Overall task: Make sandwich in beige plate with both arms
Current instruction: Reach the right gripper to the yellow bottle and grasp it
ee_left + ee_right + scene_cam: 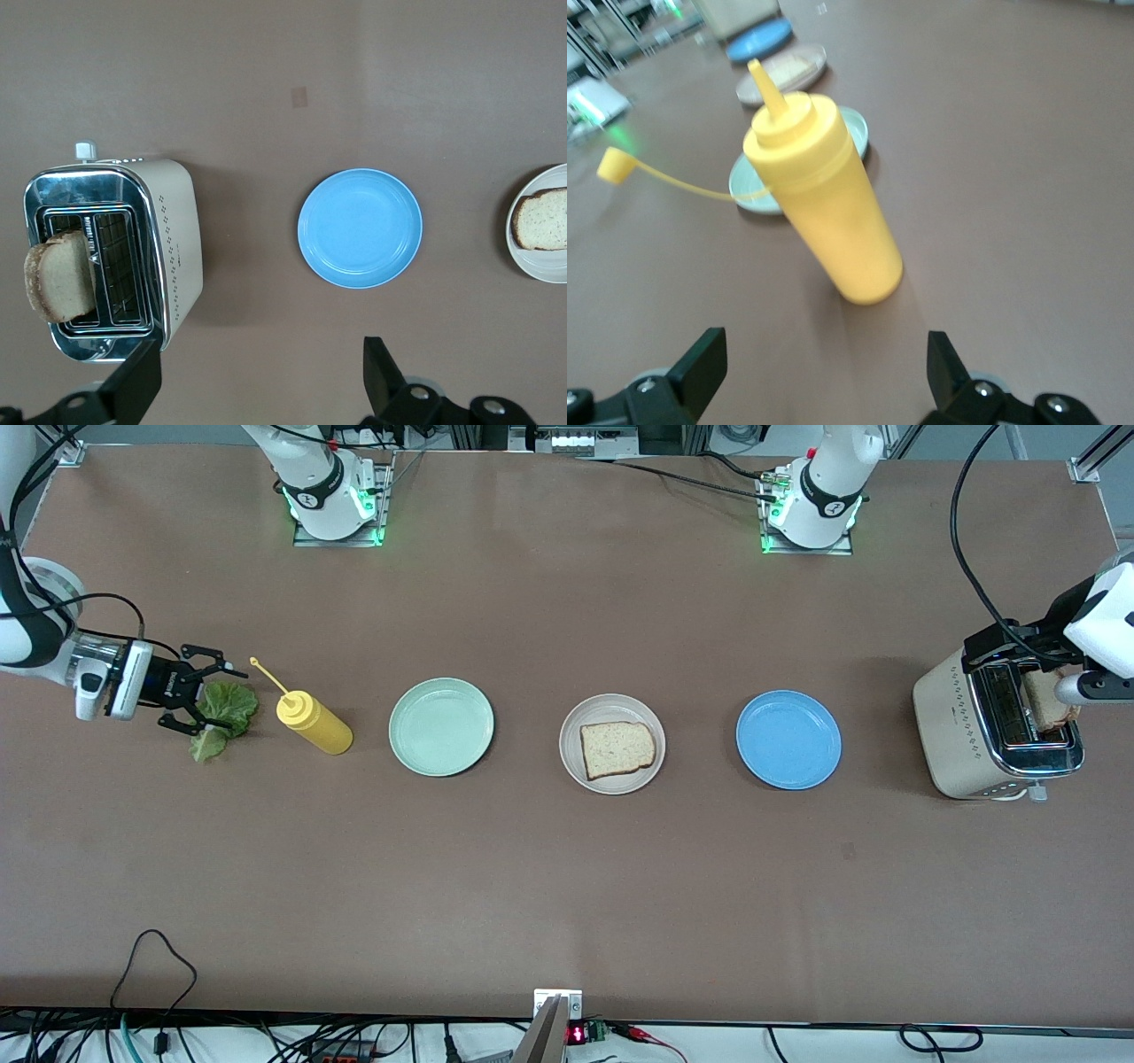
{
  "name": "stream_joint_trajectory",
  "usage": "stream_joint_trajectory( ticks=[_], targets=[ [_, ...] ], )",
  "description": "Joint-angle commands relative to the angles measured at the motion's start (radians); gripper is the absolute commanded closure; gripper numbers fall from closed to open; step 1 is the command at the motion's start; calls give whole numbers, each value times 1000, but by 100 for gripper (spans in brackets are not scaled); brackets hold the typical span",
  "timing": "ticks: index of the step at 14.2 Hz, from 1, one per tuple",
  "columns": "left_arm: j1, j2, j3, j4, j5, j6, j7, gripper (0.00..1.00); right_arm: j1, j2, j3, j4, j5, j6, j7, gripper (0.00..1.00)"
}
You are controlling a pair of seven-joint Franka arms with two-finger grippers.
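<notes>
The right tool [197,700] hangs open over a lettuce leaf [221,713] beside a yellow squeeze bottle [314,724]. The left tool [257,381], fingers spread wide, hangs above the toaster [992,731], where one bread slice [60,279] stands. Another slice [617,748] lies on the beige plate [580,775], mid-counter [567,886].

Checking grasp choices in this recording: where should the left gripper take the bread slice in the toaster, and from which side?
Probably by the top half of the bread slice that sticks up out of the toaster slot, coming straight down from above with one finger on each flat face. Its lower part sits inside the slot. The open left gripper is above the table beside the toaster.
</notes>
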Motion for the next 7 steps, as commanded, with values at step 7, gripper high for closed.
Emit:
stream_joint_trajectory(
  ticks=[7],
  targets=[
    [-9,-22,-21,1,13,12,-43,0,-13,130,9,57,125,-106,-187,0]
  ],
)
